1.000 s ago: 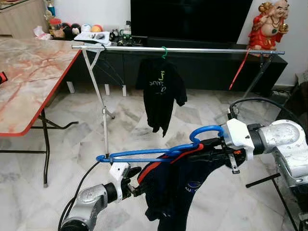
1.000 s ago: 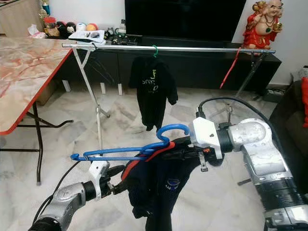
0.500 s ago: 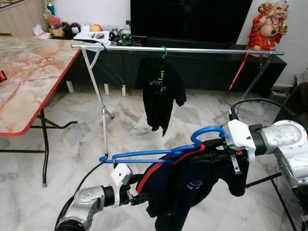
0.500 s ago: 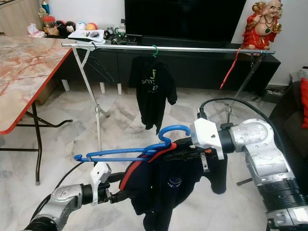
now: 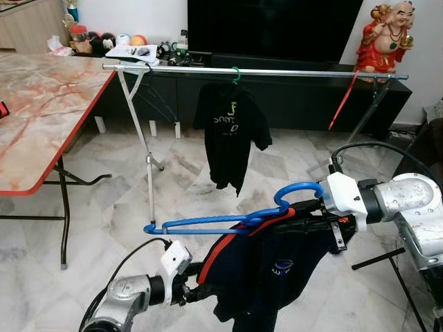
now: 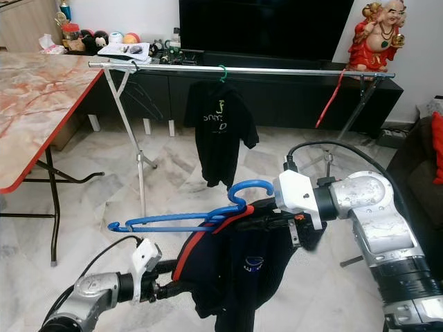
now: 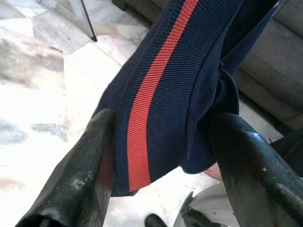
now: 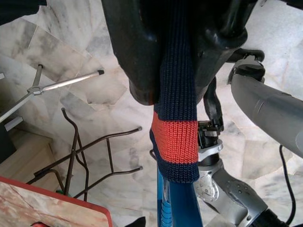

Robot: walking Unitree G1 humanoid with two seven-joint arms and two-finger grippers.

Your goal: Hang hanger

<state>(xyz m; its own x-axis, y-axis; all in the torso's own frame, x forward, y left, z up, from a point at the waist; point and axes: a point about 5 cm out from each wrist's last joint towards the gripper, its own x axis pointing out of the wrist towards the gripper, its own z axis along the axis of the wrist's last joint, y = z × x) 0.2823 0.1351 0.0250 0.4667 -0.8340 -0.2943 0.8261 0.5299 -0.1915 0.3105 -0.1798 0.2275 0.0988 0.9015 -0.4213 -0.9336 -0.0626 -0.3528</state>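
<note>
1. The right gripper (image 8: 180, 71) is seen clamped on the shoulder of the navy garment (image 5: 277, 270) and on the blue hanger (image 5: 235, 221) beneath it; in the right wrist view its two fingers (image 8: 137, 52) are pressed against either side of the knitted collar band.
2. The left gripper (image 7: 161, 156) is found low on the robot's left, open around the garment's collar band; in the left wrist view the navy fabric with its red stripe lies loose between the two black fingers (image 7: 80, 165), which stand fairly wide apart (the cloth lies flat between them, not squeezed).
3. The blue hanger is held roughly level in mid-air in front of the robot, its hook (image 5: 297, 192) curving up beside the right wrist, its far end pointing to the robot's left.
4. The navy garment is draped on the hanger and hangs below it, a red stripe running along one edge and a small emblem shown on the front.
5. The metal rail (image 5: 291, 72) is seen well beyond and above the hanger, with a black T-shirt (image 5: 230, 138) suspended from it on a green hook.
6. A marble-patterned table (image 5: 41, 111) stands to the robot's left.
</note>
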